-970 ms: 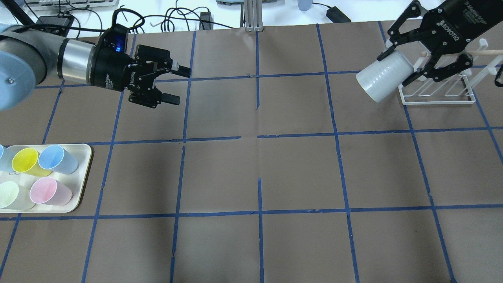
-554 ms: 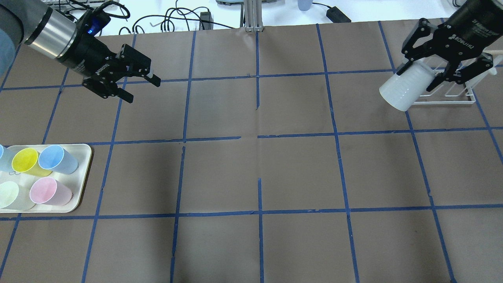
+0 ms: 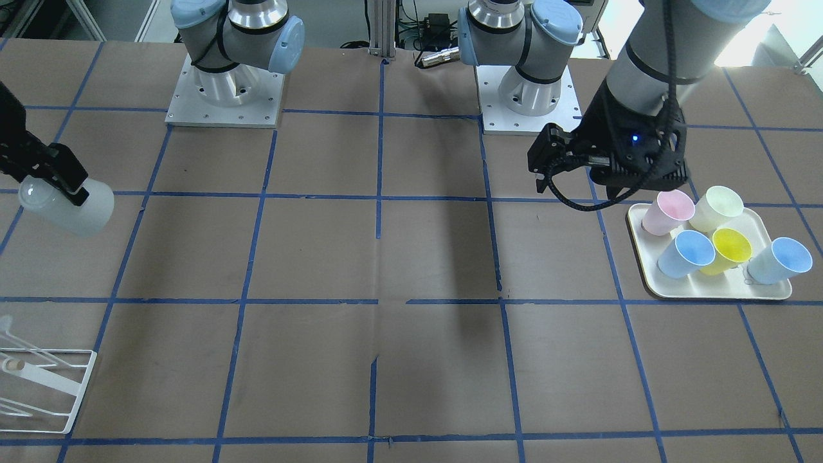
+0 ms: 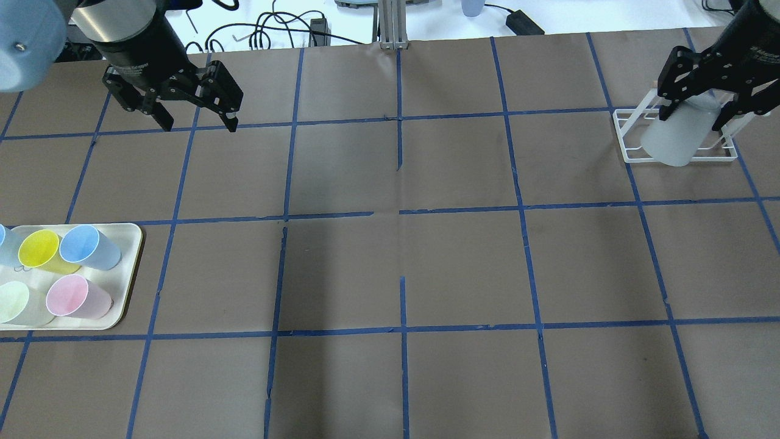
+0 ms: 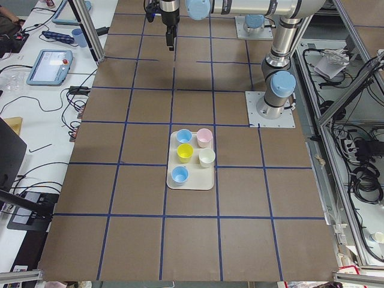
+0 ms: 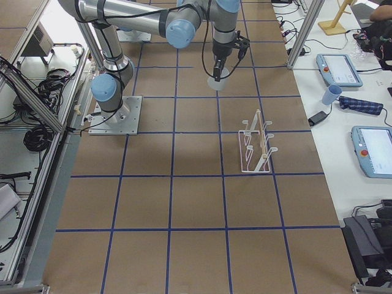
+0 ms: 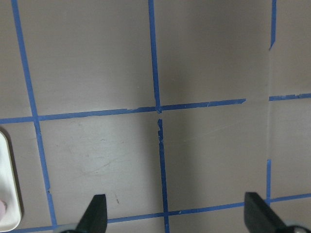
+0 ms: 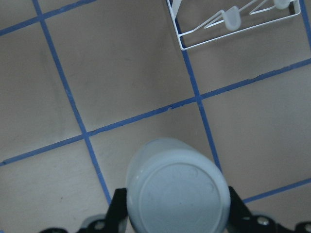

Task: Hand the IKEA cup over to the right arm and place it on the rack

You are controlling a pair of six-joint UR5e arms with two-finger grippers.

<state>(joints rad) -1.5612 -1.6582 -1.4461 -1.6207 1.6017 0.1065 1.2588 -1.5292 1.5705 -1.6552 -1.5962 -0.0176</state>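
My right gripper (image 4: 696, 114) is shut on the pale grey-white IKEA cup (image 4: 677, 140) and holds it in the air, base pointing up. The right wrist view shows the cup's base (image 8: 178, 190) between the fingers. The white wire rack (image 4: 629, 146) stands on the table at the far right. It lies ahead of the cup in the right wrist view (image 8: 233, 23), and the right exterior view shows the cup (image 6: 218, 78) apart from the rack (image 6: 256, 147). My left gripper (image 4: 196, 119) is open and empty over the table's far left, as the left wrist view (image 7: 177, 213) shows.
A cream tray (image 4: 129, 268) at the near left holds several coloured cups: yellow (image 4: 38, 250), blue (image 4: 82, 244), pink (image 4: 70, 296) and pale green (image 4: 12, 303). The tray's edge shows in the left wrist view (image 7: 8, 194). Cables lie past the table's far edge.
My right gripper has carried the cup to the right and kept it base up, so it now overlaps the rack in the overhead view. My left gripper has swung left and turned downward, still open.
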